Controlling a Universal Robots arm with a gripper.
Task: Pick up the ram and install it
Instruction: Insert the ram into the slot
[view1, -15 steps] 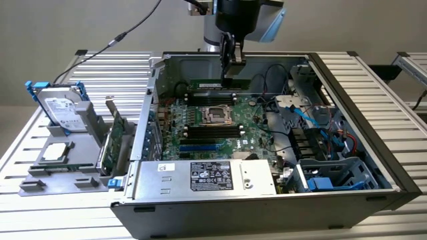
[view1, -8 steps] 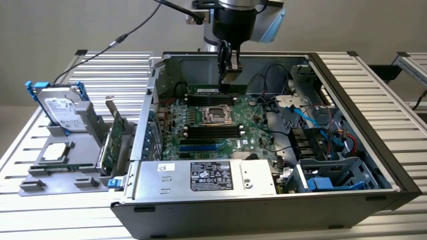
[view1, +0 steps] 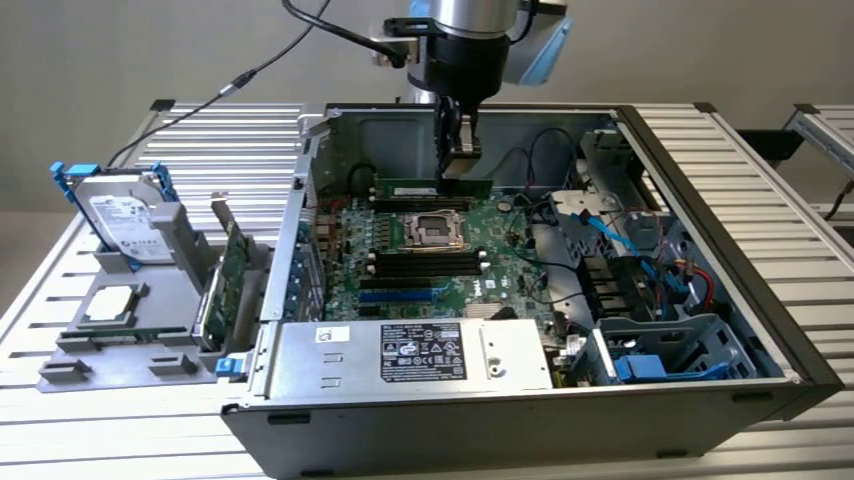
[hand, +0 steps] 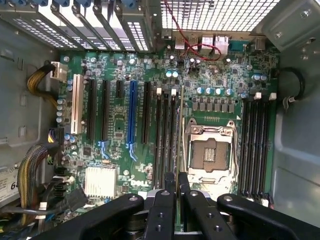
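Closest to the exterior camera, a silver power-supply box with a black label (view1: 420, 352) sits in the open dark-grey computer case (view1: 467, 430) on a slatted aluminium table (view1: 747, 170). At that view's left, a grey plastic fixture (view1: 80, 370) carries a silver hard drive with blue rails (view1: 120, 215), a square silver processor chip (view1: 110, 303) and a green expansion card standing on edge (view1: 230, 275). Inside the case lies the green motherboard (view1: 400, 270) (hand: 115, 125) with its empty metal processor socket (view1: 434, 228) (hand: 207, 150). The black gripper (view1: 462, 165) (hand: 176, 182) reaches down behind the socket, fingers drawn almost together, pinching the top edge of the ram (view1: 407, 187), a long narrow green circuit-board stick standing on edge over the far memory slots. Further right are blue cables (view1: 607, 225) and a blue-grey plastic drive cage (view1: 674, 350).
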